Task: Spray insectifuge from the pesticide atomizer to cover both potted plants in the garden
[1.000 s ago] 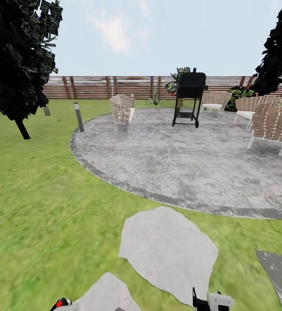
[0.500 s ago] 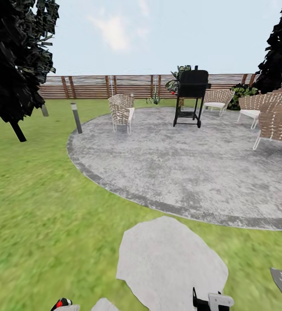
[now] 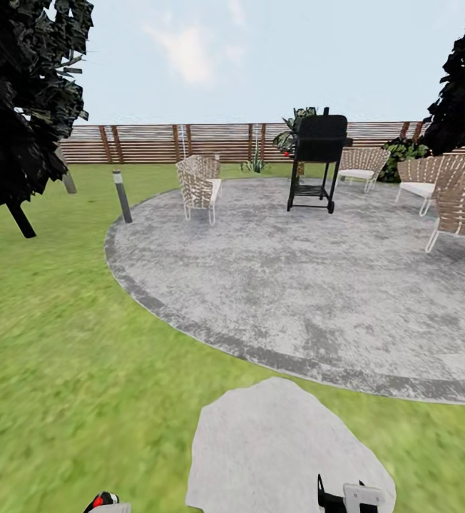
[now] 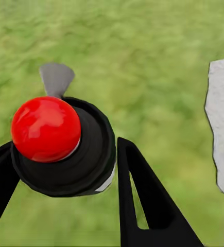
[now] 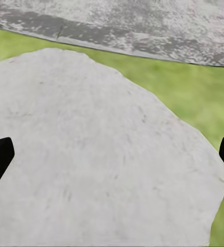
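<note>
At the near end of the garden, between the two black fingers [image 4: 142, 206] of the left gripper [image 4: 65, 145], clamped and seen from above: the pesticide atomizer [image 4: 86, 154], with a round black head, a glossy red knob on top and a thin grey tab poking out past it. Beneath it, blurred lawn [image 3: 61, 342]. On the other arm, the right gripper [image 5: 112, 164] spread wide and holding nothing, only its two dark tips peeking in at opposite edges of the right wrist view, hanging over a pale stepping stone [image 5: 101, 144]. In the head view, both arms tucked low and close to the trunk, just poking up at the bottom edge. Compared with a second ago, the whole head view shifted, so the camera moved and not the things: stepping stone slid down toward the bottom edge, a second stone at lower left dropped out of sight, round grey patio [image 3: 297, 285] drawn nearer. Farther out, well apart from both grippers: woven chairs [image 3: 198, 187], a black grill [image 3: 319, 160], a short grey post [image 3: 121, 196] at the patio rim, and a potted plant [image 3: 254, 165] at the foot of the slat fence [image 3: 154, 142], its pot too small to make out. At far left, a dark tree [image 3: 18, 107].
</note>
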{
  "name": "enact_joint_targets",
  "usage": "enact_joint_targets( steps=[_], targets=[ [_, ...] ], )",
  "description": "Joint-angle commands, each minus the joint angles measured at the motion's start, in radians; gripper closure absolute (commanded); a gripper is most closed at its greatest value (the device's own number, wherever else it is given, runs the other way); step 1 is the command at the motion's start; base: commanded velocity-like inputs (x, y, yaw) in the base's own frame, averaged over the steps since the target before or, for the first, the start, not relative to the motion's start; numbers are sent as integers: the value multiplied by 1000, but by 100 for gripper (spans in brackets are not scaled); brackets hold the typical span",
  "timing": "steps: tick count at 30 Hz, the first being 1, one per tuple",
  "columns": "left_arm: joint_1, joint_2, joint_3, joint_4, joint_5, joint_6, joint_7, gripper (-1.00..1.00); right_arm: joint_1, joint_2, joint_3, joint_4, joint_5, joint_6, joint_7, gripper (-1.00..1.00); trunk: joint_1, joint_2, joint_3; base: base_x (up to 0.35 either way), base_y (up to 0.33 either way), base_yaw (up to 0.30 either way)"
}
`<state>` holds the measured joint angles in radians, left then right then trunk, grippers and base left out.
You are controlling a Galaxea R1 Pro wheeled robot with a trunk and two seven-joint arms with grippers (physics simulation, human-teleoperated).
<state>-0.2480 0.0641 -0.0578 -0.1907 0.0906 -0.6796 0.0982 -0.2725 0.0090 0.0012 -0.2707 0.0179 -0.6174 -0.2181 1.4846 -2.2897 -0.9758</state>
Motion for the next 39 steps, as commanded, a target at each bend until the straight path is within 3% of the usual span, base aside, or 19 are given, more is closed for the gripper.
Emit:
enact_joint_targets(
  steps=[1, 39],
  targets=[
    [-1, 0, -7, 0, 9, -3, 1, 100, -1, 0, 0, 1, 2, -2, -4, -100, 0, 0, -1, 340, 0, 0],
    [-1, 0, -7, 0, 6, -3, 1, 100, -1, 2, 0, 1, 1, -2, -4, -100, 0, 0, -1, 340, 0, -30]
  ],
)
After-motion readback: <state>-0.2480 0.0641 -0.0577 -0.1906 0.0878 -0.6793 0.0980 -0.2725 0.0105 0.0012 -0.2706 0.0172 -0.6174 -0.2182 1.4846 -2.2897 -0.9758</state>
